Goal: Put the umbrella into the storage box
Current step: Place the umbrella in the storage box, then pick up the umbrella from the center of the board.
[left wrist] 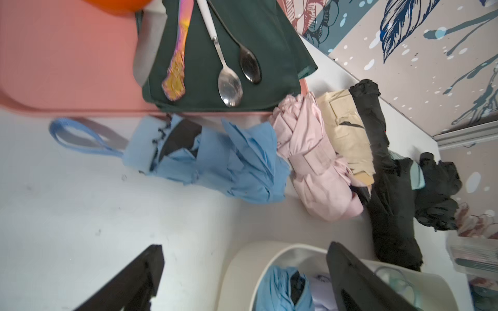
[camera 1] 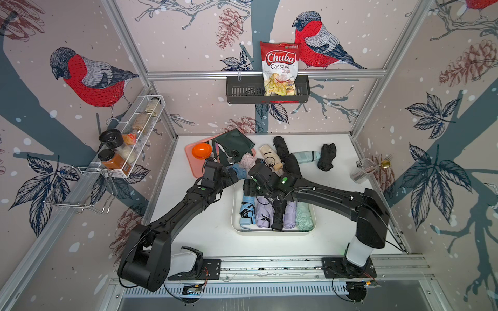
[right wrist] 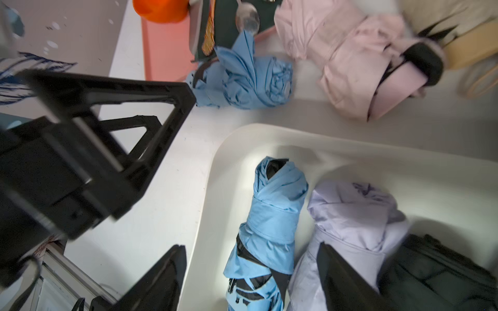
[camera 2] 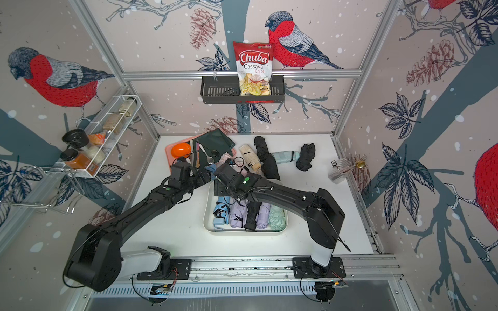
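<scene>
On the desk (camera 2: pixel 172 231) the storage box (camera 2: pixel 207 215) holds five folded umbrellas (camera 2: pixel 277 218) side by side. The left arm (camera 2: pixel 151 204) and right arm (camera 2: pixel 291 192) meet over its far end. Beyond it, loose umbrellas (camera 2: pixel 265 159) lie near the pink tray (camera 2: pixel 168 154).

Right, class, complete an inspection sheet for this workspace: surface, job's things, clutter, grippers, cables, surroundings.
Surface: white table, bare in front.
Job's things: storage box holds five folded umbrellas; several loose umbrellas lie behind it.
Clutter: pink tray with orange bowl, green cloth, spoons; cutlery holder.
Grippers: left gripper open; right gripper open over the box; both empty.
Cables: thin black cable along the right arm.
Surroundings: bird wallpaper, black basket with chips bag, wire spice rack.
</scene>
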Controlling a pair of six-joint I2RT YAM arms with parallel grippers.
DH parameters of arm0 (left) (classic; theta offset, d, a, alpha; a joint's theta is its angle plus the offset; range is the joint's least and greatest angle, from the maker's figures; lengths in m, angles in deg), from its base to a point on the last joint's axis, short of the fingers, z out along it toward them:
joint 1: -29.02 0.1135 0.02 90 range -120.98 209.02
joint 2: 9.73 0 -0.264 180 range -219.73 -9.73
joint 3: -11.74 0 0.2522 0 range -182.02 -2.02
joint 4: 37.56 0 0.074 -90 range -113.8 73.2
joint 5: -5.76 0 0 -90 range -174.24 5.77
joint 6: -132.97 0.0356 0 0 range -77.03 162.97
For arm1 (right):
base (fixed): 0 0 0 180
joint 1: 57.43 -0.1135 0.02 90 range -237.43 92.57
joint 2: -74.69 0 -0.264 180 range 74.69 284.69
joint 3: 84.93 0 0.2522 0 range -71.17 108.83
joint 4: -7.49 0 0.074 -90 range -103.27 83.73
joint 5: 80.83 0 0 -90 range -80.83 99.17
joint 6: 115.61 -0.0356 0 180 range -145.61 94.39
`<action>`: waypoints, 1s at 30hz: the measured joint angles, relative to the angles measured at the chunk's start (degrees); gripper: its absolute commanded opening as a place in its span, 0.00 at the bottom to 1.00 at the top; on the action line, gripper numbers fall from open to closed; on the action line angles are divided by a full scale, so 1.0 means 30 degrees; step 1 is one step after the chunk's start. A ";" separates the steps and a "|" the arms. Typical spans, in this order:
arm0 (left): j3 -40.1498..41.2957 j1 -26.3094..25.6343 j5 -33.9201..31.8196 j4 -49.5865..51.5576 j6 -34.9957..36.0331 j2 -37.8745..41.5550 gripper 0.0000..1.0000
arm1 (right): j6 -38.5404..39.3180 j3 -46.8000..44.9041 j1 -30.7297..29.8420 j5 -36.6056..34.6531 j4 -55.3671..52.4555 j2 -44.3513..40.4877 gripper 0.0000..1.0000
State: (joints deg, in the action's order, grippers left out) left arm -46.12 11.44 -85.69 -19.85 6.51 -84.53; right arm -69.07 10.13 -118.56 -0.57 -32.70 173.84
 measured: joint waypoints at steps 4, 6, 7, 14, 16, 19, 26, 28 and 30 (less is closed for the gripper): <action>-0.2958 0.0656 0.0029 0.1209 0.3206 -0.1770 0.92 | 0.0495 -0.0437 0.0561 -0.1078 -0.0335 -0.1807 0.87; -0.4320 0.0736 -0.0044 0.2047 0.4932 -0.2710 0.87 | 0.0532 -0.1158 0.1224 -0.1654 -0.0386 -0.2943 0.90; -0.4830 0.0758 -0.0036 0.2419 0.5632 -0.3075 0.86 | 0.0561 -0.1494 0.1501 -0.1821 -0.0430 -0.3410 0.91; -0.8058 0.1392 -0.0903 0.5807 1.0819 -0.5523 0.77 | 0.0554 -0.4736 0.3738 -0.3228 -0.0379 -0.7723 1.00; -0.8546 0.1712 -0.1049 0.6725 1.2029 -0.5778 0.74 | 0.0488 -0.5530 0.4248 -0.3672 -0.0393 -0.8881 1.00; -0.8896 0.2055 -0.1035 0.7956 1.3814 -0.5887 0.81 | 0.0415 -0.6513 0.5085 -0.4233 -0.0350 -1.0528 1.00; -0.9836 0.2164 -0.1042 0.9930 1.6203 -0.8007 0.83 | 0.0007 -0.8021 0.6936 -0.4728 -0.0364 -1.3398 1.00; -1.0265 0.2171 -0.1086 1.0309 1.6473 -0.8859 0.83 | 0.0007 -0.8189 0.7198 -0.4758 -0.0364 -1.3959 1.00; -1.0630 0.2171 -0.1093 1.0564 1.6757 -0.9435 0.83 | 0.0007 -0.8335 0.7351 -0.4772 -0.0364 -1.4360 1.00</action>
State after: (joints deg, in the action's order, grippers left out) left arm -78.01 17.95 -88.97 11.84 56.78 -112.84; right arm -69.05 -14.87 -96.50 -14.88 -33.79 130.76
